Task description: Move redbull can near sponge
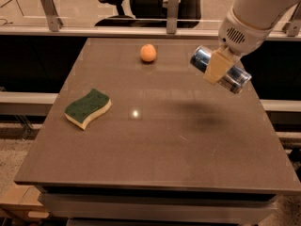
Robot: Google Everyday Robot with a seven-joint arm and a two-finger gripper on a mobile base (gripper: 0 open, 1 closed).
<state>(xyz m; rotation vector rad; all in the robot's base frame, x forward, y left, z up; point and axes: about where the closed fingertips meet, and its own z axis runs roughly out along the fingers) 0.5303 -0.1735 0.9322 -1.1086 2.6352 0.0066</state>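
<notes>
Gripper: the gripper (217,68) on the big white robot arm (256,13) hangs in the air over the right side of the table.
Grip: it is squeezed tight on the can. One tan finger (215,66) lies across the can's middle. The other finger is probably behind the can, where it cannot be seen.
Why the middle: holding it there keeps the can from tipping out at either end.
Can: the slim blue-and-silver metal redbull can (235,79) lies on its side in the grip. It is a bit tilted, with its shiny end pointing up and to the left.
Shadow: a soft dark shadow (202,112) sits on the table below the can. That shows the can is up in the air and not touching the table.
Why up high: a raised can will not scrape the table top or bump things on the way.
Table: the flat brown table (178,145) has lots of bare room between the can and the sponge.
Orange: a small round orange fruit (148,52) sits near the far edge, left of the can. It is not in the straight path.
Sponge: the wavy sponge (88,108), dark green on top and pale yellow below, lies flat on the left side, well apart from the can.
Job so far: the can is picked up, but it is not yet near the sponge. It needs to go left and down.
</notes>
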